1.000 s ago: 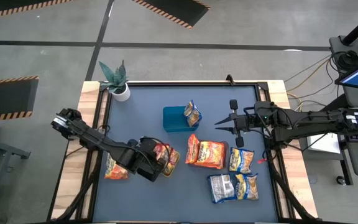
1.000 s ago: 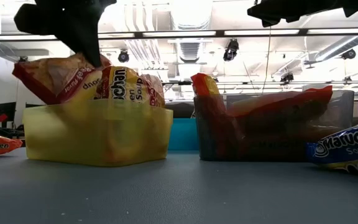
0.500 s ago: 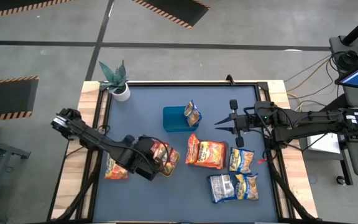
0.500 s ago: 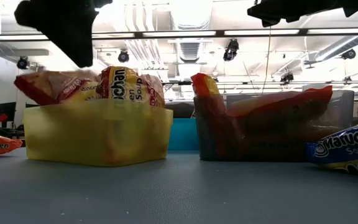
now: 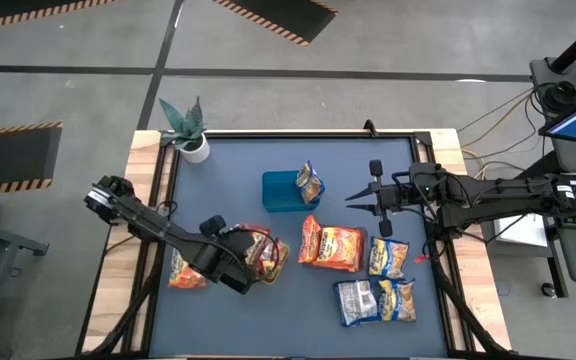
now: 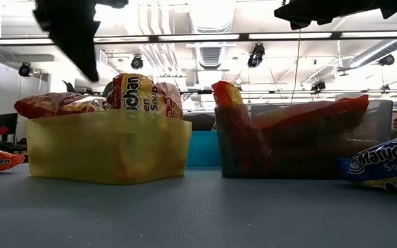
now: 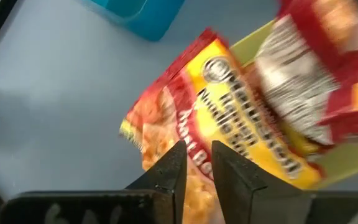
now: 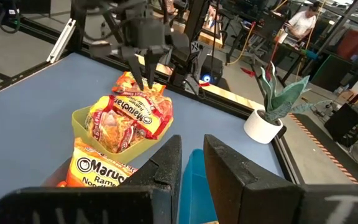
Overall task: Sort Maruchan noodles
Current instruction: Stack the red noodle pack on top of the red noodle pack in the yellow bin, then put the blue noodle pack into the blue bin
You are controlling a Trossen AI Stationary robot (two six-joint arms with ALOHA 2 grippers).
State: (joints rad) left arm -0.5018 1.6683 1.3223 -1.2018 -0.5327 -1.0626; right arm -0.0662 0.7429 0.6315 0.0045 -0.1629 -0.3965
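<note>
Left gripper [image 5: 246,262]: hung just above the yellow-green tray, its fingers [image 7: 169,169] close together with only a narrow gap between them, pinching nothing.
Right gripper [image 5: 353,197]: waited in the air toward the right side of the tabletop, beyond the blue tray; its fingers [image 8: 166,163] were also nearly together, a thin gap showing, nothing held.
Yellow-green tray [image 6: 109,148]: sat at the front left of the tabletop, piled with red-orange Maruchan noodles [image 8: 129,112] whose tops rose above its rim.
Dark tray [image 6: 309,141]: stood just right of the yellow-green one, holding several orange packets [image 5: 331,245], one on end against its left wall.
Blue tray [image 5: 283,191]: sat behind those two, near the middle, with one blue-and-yellow packet [image 5: 310,182] leaning upright at its right edge.
Loose orange packet [image 5: 185,272]: lay flat on the tabletop, left of the yellow-green tray and partly under the left arm.
Blue-and-yellow packets [image 5: 390,258]: lay loose at the front right, a group of them close together, one silvery pack [image 5: 355,301] among them.
Potted plant [image 5: 188,128]: stood at the far left corner.
Tabletop [image 5: 238,160]: grey-blue with a wooden border.
</note>
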